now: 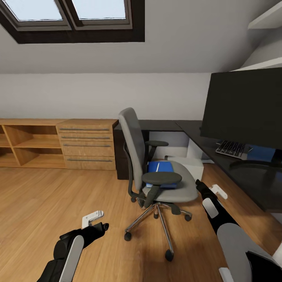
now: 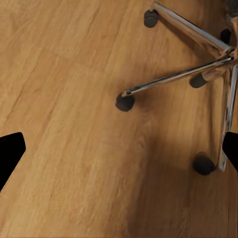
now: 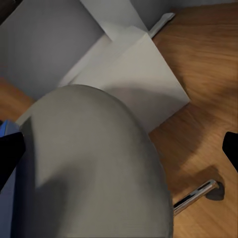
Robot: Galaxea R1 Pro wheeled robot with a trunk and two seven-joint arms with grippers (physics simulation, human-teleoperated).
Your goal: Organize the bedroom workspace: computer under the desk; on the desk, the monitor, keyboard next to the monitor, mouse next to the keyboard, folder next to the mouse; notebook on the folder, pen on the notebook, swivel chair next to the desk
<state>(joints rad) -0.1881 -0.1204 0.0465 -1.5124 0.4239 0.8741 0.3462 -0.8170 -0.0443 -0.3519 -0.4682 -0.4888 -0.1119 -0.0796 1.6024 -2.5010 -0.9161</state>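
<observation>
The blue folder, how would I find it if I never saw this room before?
Look for the grey swivel chair on the wooden floor in front of the black desk. The folder lies flat on its seat, just behind the near black armrest. It is the one bright blue thing on the chair, with a thin pale stripe across its cover.

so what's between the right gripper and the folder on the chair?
In the head view, the swivel chair's grey seat front and near black armrest lie between the right gripper and the blue folder.
</observation>
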